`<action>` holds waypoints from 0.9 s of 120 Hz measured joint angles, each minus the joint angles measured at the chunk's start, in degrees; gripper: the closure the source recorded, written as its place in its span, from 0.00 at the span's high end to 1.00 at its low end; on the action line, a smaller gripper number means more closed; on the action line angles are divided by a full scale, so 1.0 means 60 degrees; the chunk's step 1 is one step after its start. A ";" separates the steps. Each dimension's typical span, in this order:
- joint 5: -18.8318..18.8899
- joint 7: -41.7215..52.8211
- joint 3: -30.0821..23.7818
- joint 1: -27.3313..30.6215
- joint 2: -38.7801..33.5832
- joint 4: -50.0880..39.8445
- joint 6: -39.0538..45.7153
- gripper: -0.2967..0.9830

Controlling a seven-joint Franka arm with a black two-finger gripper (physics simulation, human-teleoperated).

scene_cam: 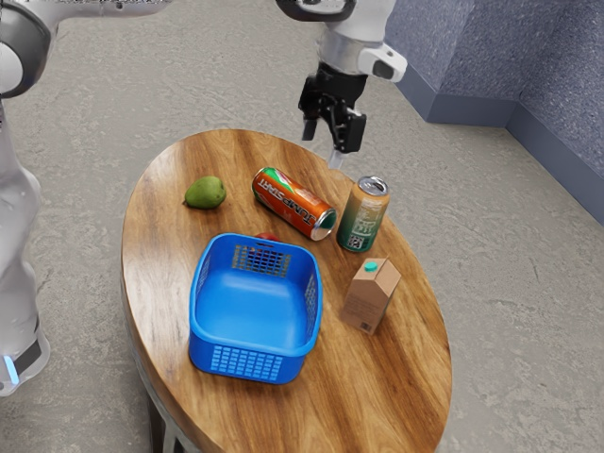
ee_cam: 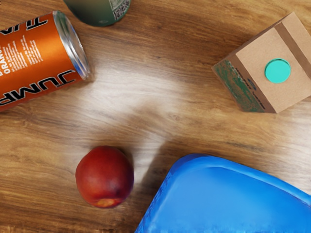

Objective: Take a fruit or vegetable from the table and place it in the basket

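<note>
Gripper hung spread, red fruit sat at the blue basket's twelve o'clock, green fruit at eleven, exterior view

The arm is shiny white, with fat, round parts. Its lowest part has a dark grey patch and a little light blue strip. A white knob sits above the black, chunky pincer.

1 red fruit beside blue basket
</note>
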 joint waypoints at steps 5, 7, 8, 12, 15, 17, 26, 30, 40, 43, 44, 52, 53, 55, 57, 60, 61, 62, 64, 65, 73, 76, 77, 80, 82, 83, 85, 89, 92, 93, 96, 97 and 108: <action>-0.0035 -0.0503 0.0010 0.0000 0.0029 0.0001 -0.0112 0.77; -0.0046 -0.0695 0.0013 0.0005 0.0039 0.0002 -0.0149 0.77; -0.0051 -0.0789 0.0013 0.0008 0.0043 0.0002 -0.0166 0.77; -0.0075 -0.1153 0.0016 0.0017 0.0052 0.0002 -0.0226 0.77; -0.0095 -0.1412 0.0017 0.0018 0.0053 0.0002 -0.0265 0.77; -0.0118 -0.1579 0.0014 0.0017 0.0053 0.0002 -0.0288 0.77; -0.0213 -0.2274 -0.0020 -0.0061 0.0001 0.0002 -0.0376 0.77; -0.0284 -0.2554 -0.0037 -0.0095 -0.0031 -0.0004 -0.0413 0.77; -0.0673 -0.3204 -0.0083 -0.0185 -0.0035 -0.0008 -0.0491 0.77; -0.0708 -0.3392 -0.0069 -0.0239 -0.0064 -0.0009 -0.0512 0.77; -0.0716 -0.3453 -0.0061 -0.0248 -0.0067 -0.0010 -0.0519 0.77; -0.0759 -0.3914 0.0096 -0.0239 -0.0047 -0.0021 -0.0561 0.77; -0.0763 -0.3967 0.0133 -0.0233 -0.0045 -0.0022 -0.0565 0.77; -0.0771 -0.4071 0.0196 -0.0206 -0.0054 -0.0035 -0.0574 0.77; -0.0776 -0.4170 0.0248 -0.0171 -0.0087 -0.0068 -0.0588 0.77; -0.0776 -0.4293 0.0346 -0.0126 -0.0178 -0.0148 -0.0607 0.77; -0.0773 -0.4332 0.0374 -0.0106 -0.0221 -0.0189 -0.0612 0.77; -0.0759 -0.4371 0.0397 -0.0082 -0.0275 -0.0251 -0.0615 0.77; -0.0710 -0.4447 0.0433 -0.0043 -0.0412 -0.0412 -0.0611 0.77; -0.0683 -0.4484 0.0447 -0.0029 -0.0496 -0.0512 -0.0602 0.77; -0.0498 -0.4772 0.0504 0.0211 -0.1849 -0.2425 -0.0204 0.77; -0.0448 -0.4873 0.0499 0.0412 -0.2407 -0.3219 -0.0005 0.77; -0.0434 -0.4905 0.0497 0.0471 -0.2569 -0.3443 0.0059 0.77; -0.0395 -0.5003 0.0488 0.0654 -0.3055 -0.4068 0.0244 0.77; -0.0372 -0.5066 0.0482 0.0827 -0.3344 -0.4429 0.0363 0.77; -0.0361 -0.5097 0.0479 0.0924 -0.3470 -0.4587 0.0418 0.77; -0.0342 -0.5158 0.0476 0.1095 -0.3699 -0.4862 0.0524 0.77; -0.0280 -0.5274 0.0475 0.1360 -0.4129 -0.5331 0.0710 0.77; -0.0183 -0.5358 0.0475 0.1489 -0.4429 -0.5644 0.0831 0.77; -0.0155 -0.5385 0.0475 0.1520 -0.4503 -0.5727 0.0868 0.77; -0.0077 -0.5462 0.0488 0.1600 -0.4642 -0.5910 0.0971 0.77; -0.0054 -0.5487 0.0492 0.1624 -0.4669 -0.5955 0.1002 0.77; 0.0122 -0.5539 0.0512 0.2383 -0.4351 -0.6146 0.1355 0.77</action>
